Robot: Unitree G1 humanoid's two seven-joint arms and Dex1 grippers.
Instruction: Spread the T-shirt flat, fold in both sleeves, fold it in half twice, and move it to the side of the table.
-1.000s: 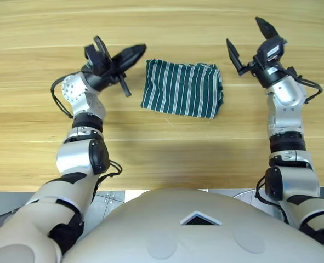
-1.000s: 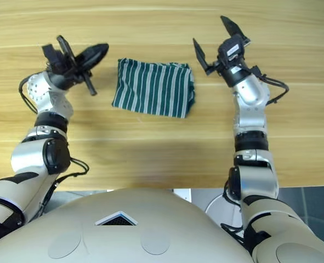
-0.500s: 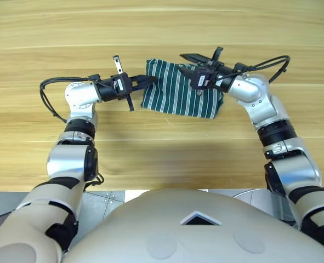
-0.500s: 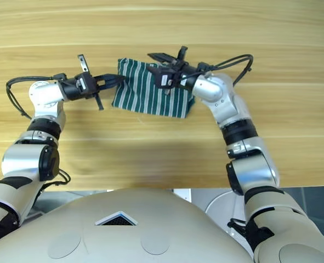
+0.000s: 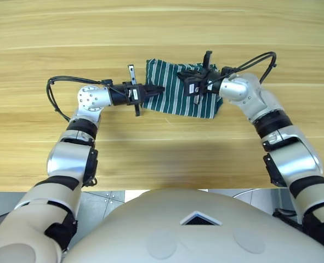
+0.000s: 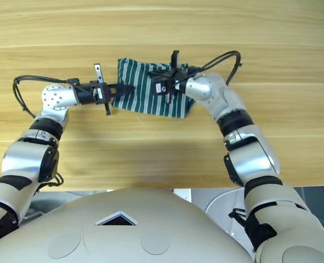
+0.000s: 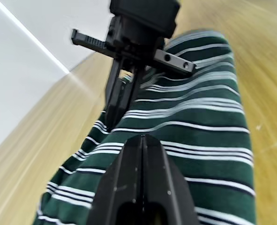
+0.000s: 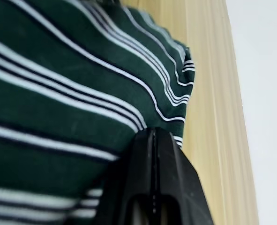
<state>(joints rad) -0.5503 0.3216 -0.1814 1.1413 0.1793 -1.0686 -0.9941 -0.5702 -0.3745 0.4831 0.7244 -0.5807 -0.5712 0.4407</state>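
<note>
now the t-shirt (image 5: 172,103), green with white stripes, is lying on the desk (image 5: 162,27) as a small folded rectangle. the folding is looking done, and by my reading only the move to the side is remaining. the left gripper (image 7: 142,140) is sitting over the t-shirt's left edge with its fingers pressed together. its tip is lying on the cloth, with no fabric showing between the fingers. the right gripper (image 8: 152,136) is resting over the t-shirt's far middle, fingers likewise pressed together and the tip touching the stripes. only the right one is looking like it is pinching the cloth, so a drag seems likelier than a lift. the risk is that pressed tips are catching only the top layer, so that layer is sliding while the lower ones are lagging, and the folds are opening or bunching. uneven pressure from the two sides could be turning the bundle askew. the two grippers are also working close together over one small bundle, so they could be knocking into each other.
</note>
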